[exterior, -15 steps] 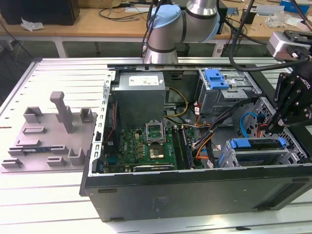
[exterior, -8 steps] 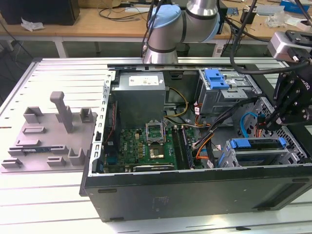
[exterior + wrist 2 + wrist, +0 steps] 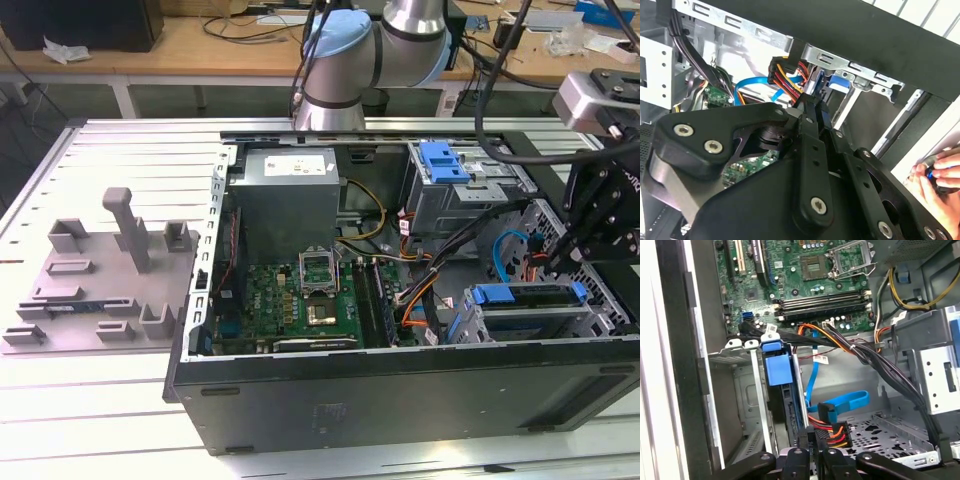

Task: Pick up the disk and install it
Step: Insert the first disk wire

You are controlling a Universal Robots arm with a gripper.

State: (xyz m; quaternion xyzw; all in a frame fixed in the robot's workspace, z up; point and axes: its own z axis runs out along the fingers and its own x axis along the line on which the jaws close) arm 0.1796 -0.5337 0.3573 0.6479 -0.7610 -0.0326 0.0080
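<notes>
Disk sat on edge at 4 o'clock in the open case in the exterior view, blue carrier edge up. The first wrist view showed it slotted into the metal cage. Claw hung just beside the disk's cabled end, near the orange-red plug. It was most likely closed on something. Judged the disk dense, rigid and shock-sensitive, with slick metal faces. Best hold looked to be across the carrier's long plastic sides, clear of the connectors.
</notes>
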